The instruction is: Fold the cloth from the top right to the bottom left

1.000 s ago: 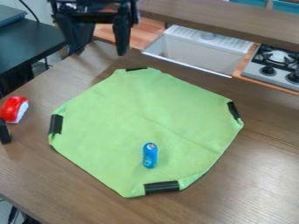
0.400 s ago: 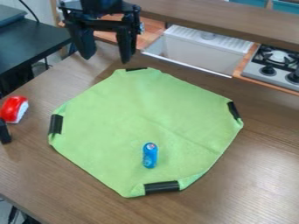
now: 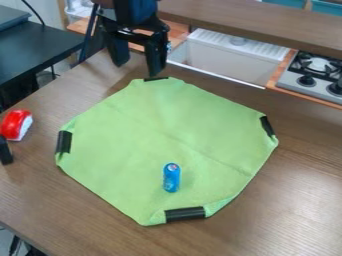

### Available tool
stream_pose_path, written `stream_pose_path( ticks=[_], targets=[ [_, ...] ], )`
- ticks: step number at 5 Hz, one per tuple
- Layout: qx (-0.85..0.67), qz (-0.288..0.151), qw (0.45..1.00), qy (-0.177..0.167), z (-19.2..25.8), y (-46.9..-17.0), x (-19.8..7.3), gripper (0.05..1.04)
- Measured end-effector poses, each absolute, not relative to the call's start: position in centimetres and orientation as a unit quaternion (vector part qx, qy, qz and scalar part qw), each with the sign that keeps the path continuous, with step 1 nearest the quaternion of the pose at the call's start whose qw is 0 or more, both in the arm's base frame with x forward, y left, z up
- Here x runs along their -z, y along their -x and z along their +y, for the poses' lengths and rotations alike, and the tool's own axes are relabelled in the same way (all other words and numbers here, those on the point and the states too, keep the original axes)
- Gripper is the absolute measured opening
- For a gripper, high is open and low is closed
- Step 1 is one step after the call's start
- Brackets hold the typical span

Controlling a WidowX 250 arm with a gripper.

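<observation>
Camera view: Gripper [image 3: 139, 70] position had shifted toward the right of the view since the earlier frames, to a point near the far corner of the green cloth [image 3: 153, 120]. Its two fingers were spread apart, pointed downward, and had hold of nothing. The green cloth lay spread on the wooden table [image 3: 287, 210], with its corners turned in and a black strip at each: far strip [image 3: 155, 78], right strip [image 3: 267, 126], left strip [image 3: 64, 142] and near strip [image 3: 185, 214]. A blue can [image 3: 172, 177] rested on the cloth, toward the near strip.

Containers: a white sink [image 3: 220, 62] was set beyond the far edge of the table, with a ribbed ledge [image 3: 264, 49] along its back. A clear bin [image 3: 79, 12] was located at the upper left, behind the gripper; its contents could not be identified. Teal bins [image 3: 327, 7] were cut off by the upper right edge, contents not visible. Right of the sink, the stove [image 3: 294, 81] carried a black grate. A red and white object [image 3: 16, 125] lay at the table's left edge.
</observation>
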State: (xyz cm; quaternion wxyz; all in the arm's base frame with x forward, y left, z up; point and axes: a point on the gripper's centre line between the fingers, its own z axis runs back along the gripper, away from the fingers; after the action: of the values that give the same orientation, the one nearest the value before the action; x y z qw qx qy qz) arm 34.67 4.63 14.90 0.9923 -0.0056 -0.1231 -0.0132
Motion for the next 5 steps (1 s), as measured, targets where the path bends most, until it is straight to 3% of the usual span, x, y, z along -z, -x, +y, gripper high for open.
stream_pose_path(
  ticks=[1,2,3,5],
  targets=[
    [0.137,-0.146,0.980,0.000,4.8,-36.6,-14.5,1.001],
    [0.184,-0.134,0.974,-0.016,5.9,-38.0,-13.9,1.001],
    [0.155,-0.147,0.975,-0.065,7.8,-39.9,-12.7,1.001],
    [0.122,-0.177,0.972,-0.092,10.9,-43.1,-11.0,1.001]
  ],
)
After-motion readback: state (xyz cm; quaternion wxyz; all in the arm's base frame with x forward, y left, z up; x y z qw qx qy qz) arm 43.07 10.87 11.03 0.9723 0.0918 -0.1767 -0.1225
